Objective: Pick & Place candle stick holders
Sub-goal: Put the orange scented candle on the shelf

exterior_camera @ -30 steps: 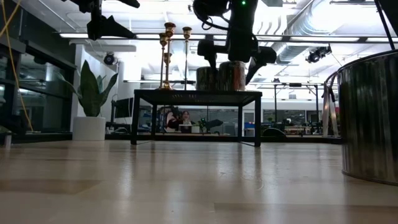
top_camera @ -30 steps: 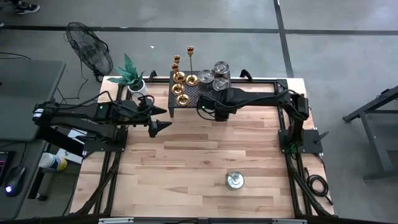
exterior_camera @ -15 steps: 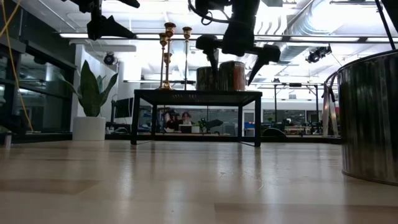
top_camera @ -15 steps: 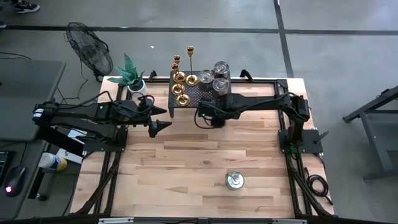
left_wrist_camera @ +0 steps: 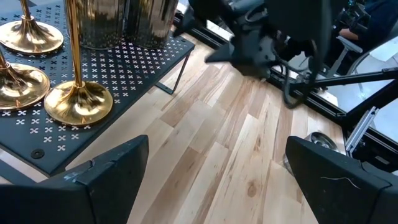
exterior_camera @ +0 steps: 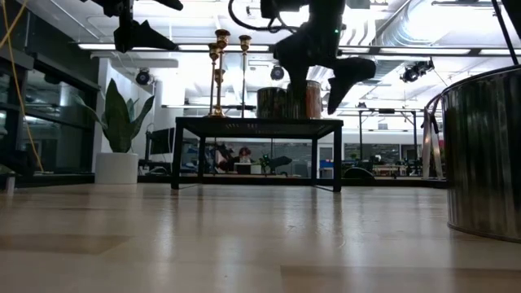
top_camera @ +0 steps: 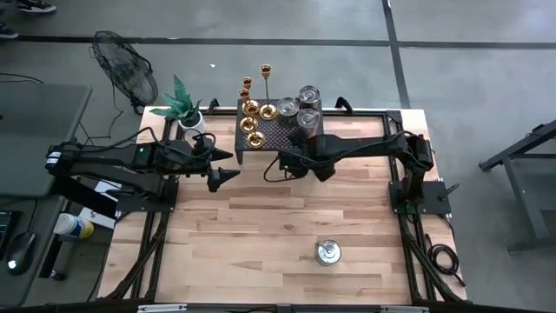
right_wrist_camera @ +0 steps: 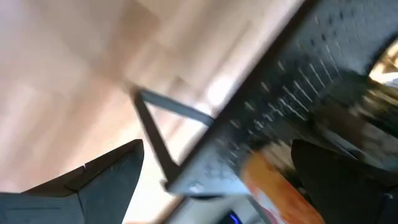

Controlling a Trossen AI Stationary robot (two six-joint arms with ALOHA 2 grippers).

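Observation:
Several gold candle stick holders (top_camera: 252,122) stand on their round bases on a black perforated stand (top_camera: 276,130) at the table's far edge. They also show in the left wrist view (left_wrist_camera: 78,102) and the low view (exterior_camera: 218,73). My right gripper (top_camera: 283,165) is open and empty, just off the stand's near edge. My left gripper (top_camera: 233,165) is open and empty, held above the table to the left of the stand, and its wrist view (left_wrist_camera: 217,180) looks at the stand's near corner.
Three shiny metal cups (top_camera: 300,106) stand on the right part of the stand. A silver can (top_camera: 327,252) stands on the table's near half. A potted plant (top_camera: 184,106) stands at the far left corner. Bare wood (top_camera: 261,217) lies between stand and can.
My right gripper has drawn back from over the stand toward the table's near edge, and has turned about its wrist, staying open. The holders and cups have kept their places.

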